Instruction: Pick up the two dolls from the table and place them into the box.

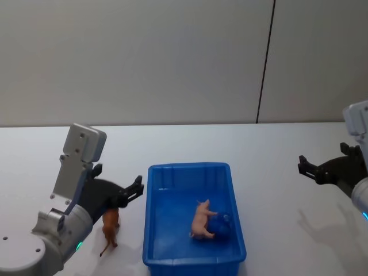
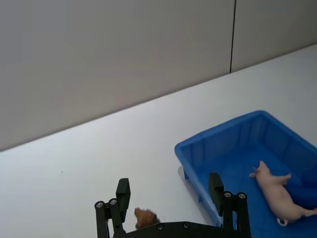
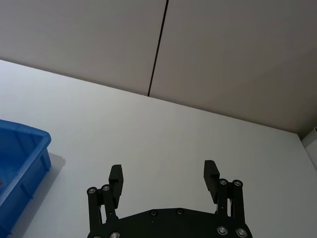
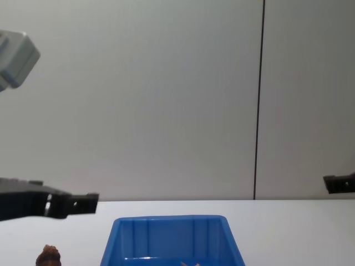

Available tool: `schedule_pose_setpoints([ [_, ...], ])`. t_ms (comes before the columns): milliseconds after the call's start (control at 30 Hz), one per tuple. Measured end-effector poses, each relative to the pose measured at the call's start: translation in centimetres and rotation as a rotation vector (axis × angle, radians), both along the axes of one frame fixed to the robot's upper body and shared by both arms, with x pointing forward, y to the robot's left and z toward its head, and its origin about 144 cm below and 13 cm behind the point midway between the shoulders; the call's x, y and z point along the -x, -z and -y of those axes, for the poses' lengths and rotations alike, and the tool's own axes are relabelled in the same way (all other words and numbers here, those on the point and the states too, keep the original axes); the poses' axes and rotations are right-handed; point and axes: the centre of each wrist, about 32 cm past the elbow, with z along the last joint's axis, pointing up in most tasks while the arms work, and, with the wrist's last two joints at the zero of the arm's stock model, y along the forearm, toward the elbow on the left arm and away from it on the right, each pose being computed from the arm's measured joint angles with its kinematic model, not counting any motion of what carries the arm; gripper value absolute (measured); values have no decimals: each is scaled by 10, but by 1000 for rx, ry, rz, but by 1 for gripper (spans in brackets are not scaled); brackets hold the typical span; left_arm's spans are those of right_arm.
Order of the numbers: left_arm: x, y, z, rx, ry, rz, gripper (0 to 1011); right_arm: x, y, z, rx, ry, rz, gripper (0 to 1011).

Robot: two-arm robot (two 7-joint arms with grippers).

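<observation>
A pale pink doll (image 1: 201, 219) lies inside the blue box (image 1: 190, 167) in the middle of the white table (image 1: 276, 195). It also shows in the left wrist view as the pink doll (image 2: 278, 194) within the box (image 2: 218, 138). The reddish-brown doll (image 1: 110, 227) stands on the table just left of the box. My left gripper (image 1: 135, 191) hovers open just above and beyond it, nothing held; in its wrist view the brown doll (image 2: 145, 217) sits low between the fingers of the left gripper (image 2: 169, 188). My right gripper (image 1: 301, 164) hangs open and empty, far right of the box.
A grey wall with a dark vertical seam (image 1: 264, 63) stands behind the table. The chest view shows the box (image 4: 172, 235) front-centre, the brown doll (image 4: 49, 256) at its left, the left gripper (image 4: 89, 202) above it. The right wrist view catches a box corner (image 3: 22, 158).
</observation>
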Motion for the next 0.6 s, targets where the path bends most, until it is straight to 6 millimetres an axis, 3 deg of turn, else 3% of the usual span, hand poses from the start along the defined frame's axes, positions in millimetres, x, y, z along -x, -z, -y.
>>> schedule_pose_setpoints([
  [600,-4,-3,11,8,-115,-149,1001,2,1,2,4,25,8,1001],
])
